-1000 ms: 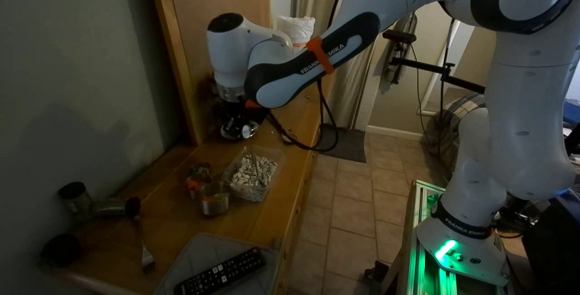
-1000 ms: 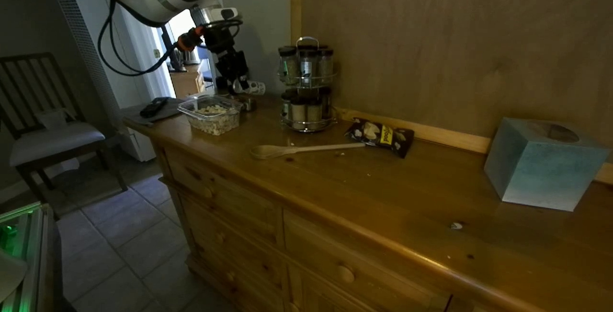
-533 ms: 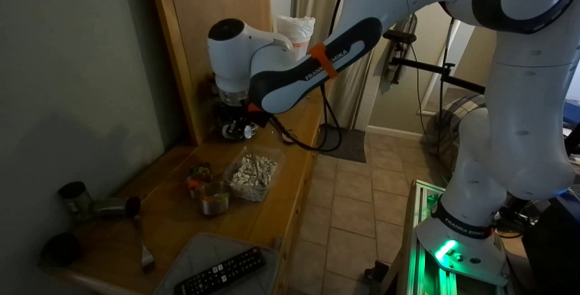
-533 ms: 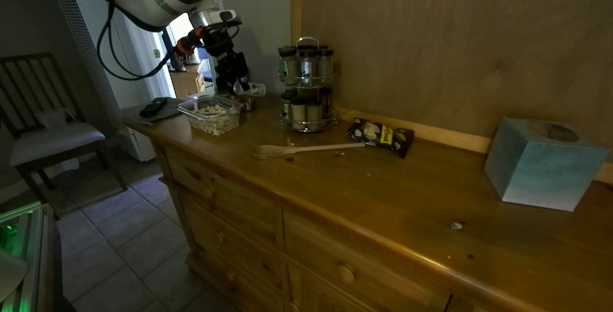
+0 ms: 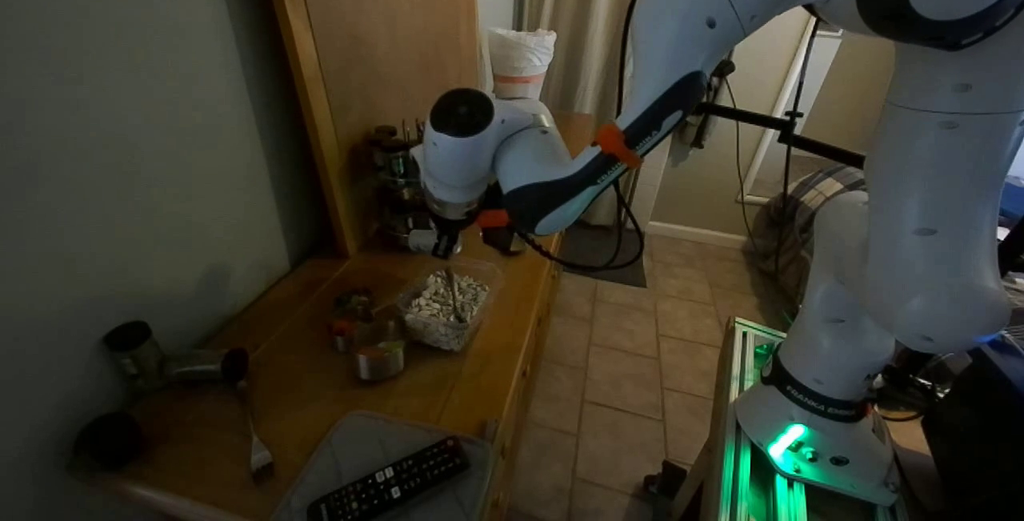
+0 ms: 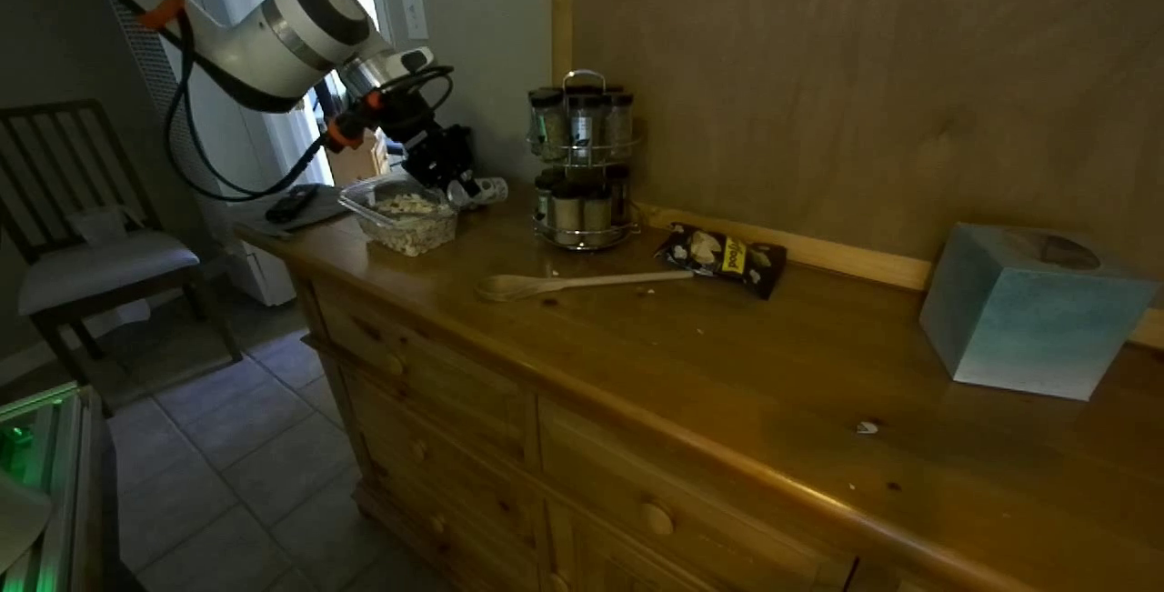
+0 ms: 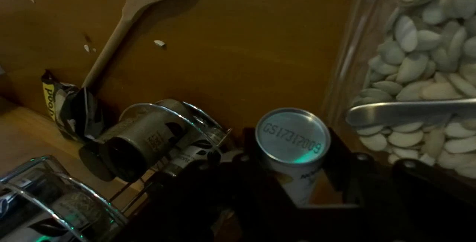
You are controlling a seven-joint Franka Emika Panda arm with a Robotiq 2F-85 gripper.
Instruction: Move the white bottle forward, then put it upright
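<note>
The white bottle is a white printed cylinder with a round metal end that faces the camera in the wrist view (image 7: 292,136). My gripper (image 7: 292,149) is shut on it, with a dark finger on each side of its body. In an exterior view the bottle (image 6: 492,190) lies close to horizontal in the fingers (image 6: 466,193), low over the far end of the dresser top. It also shows in an exterior view (image 5: 422,241), on its side at the fingertips (image 5: 446,244). I cannot tell whether it touches the wood. Its far end is hidden in the wrist view.
A clear tub of seeds (image 6: 409,226) with a metal handle stands close beside the gripper. A wire spice rack (image 6: 585,165) stands behind. A wooden spoon (image 6: 582,284), black snack bag (image 6: 723,257) and tissue box (image 6: 1037,310) lie further along. Small jars (image 5: 379,350) and a remote (image 5: 390,481) are at the near end.
My gripper has moved lower and tilted, carrying the white bottle down a little. In an exterior view the arm has swung right, uncovering the spice rack and the bottle's side. The bottle stays held.
</note>
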